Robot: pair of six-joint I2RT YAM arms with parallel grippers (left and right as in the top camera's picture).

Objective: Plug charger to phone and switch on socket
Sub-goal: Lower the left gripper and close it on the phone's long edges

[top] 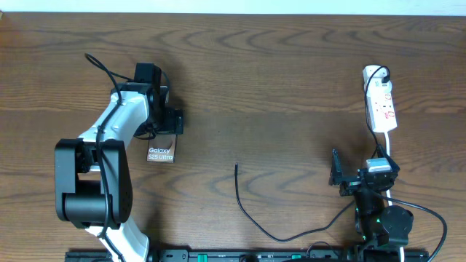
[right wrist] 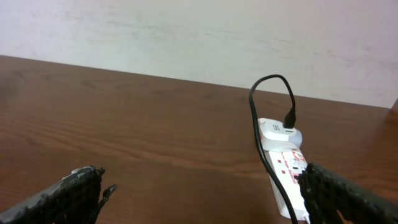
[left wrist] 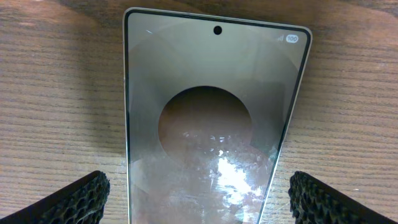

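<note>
Overhead view: charger seen lying loose on table, plug tip free at mid-table, cable curved toward near edge, then rightward. Phone laid flat well apart to left, "Galaxy" lettering visible, far end hidden under left hand. Left wrist view: fingers spread wide, one each side of phone, no contact seen. Socket placed far right, black plug inserted at far end. Right hand held apart, nothing gripped, on near side of socket.
</note>
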